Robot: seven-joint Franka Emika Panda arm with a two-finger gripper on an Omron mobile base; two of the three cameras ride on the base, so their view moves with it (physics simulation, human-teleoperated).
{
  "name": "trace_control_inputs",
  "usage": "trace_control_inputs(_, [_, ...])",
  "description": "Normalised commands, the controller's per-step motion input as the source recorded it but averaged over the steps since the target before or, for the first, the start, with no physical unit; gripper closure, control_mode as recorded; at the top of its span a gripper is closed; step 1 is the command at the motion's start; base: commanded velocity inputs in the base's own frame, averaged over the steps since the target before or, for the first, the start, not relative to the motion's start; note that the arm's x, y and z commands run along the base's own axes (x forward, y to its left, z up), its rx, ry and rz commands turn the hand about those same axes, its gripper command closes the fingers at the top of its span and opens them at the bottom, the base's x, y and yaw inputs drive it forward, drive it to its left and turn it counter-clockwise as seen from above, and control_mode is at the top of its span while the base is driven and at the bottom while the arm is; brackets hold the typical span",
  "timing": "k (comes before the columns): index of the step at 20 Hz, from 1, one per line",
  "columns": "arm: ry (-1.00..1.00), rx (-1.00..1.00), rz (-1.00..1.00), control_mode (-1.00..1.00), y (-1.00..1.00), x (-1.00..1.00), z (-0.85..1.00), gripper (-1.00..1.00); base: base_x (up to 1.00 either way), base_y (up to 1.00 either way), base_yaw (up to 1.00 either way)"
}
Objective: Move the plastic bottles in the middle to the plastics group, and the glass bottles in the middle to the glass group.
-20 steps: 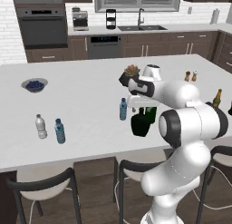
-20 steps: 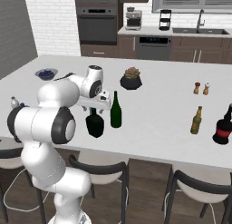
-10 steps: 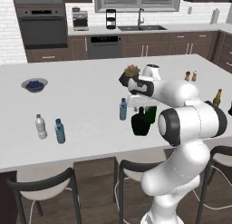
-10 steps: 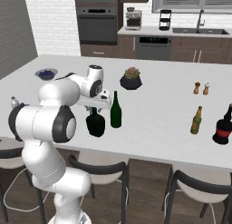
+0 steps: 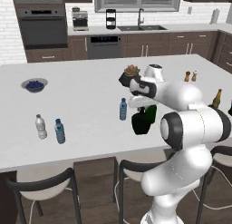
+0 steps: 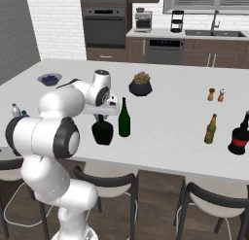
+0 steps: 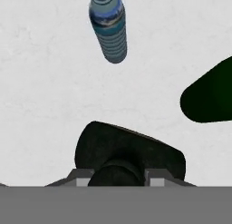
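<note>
Two fingers point(image 7: 118, 180) flank black bottle point(image 6: 102, 130) neck, grip unclear; blue bottle point(image 7: 108, 26) label unreadable.

We see a matt white stone-like counter point(image 5: 81, 105), faintly mottled up close. The squat black bottle point(image 6: 102, 131) looks like dark glass with a dull sheen, and the green wine bottle point(image 6: 124, 119) like glossy glass. The small blue water bottle point(image 7: 108, 28) is translucent plastic with a ribbed body. The arm's white shell point(image 5: 195, 128) is smooth and glossy.
</note>
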Motion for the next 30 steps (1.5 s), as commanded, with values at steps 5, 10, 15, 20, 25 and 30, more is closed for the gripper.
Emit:
trace_control_inputs(5, [-0.03, 0.03, 0.06, -1.0, -0.05, -0.62, 0.32, 1.0, 0.0, 0.0, 0.0])
trace_control_inputs(10, [0.01, 0.05, 0.01, -1.0, -0.33, -0.54, 0.45, 1.0, 0.0, 0.0, 0.0])
trace_control_inputs(15, [0.0, 0.01, 0.0, -1.0, -0.61, -0.36, 0.3, 1.0, 0.0, 0.0, 0.0])
trace_control_inputs(20, [0.0, 0.0, 0.0, -1.0, -0.78, -0.19, 0.15, 1.0, 0.0, 0.0, 0.0])
trace_control_inputs(25, [0.0, -0.01, 0.0, -1.0, -0.86, -0.08, 0.11, 1.0, 0.0, 0.0, 0.0])
trace_control_inputs(30, [0.0, -0.08, 0.0, -1.0, -0.81, 0.03, 0.04, 1.0, 0.0, 0.0, 0.0])
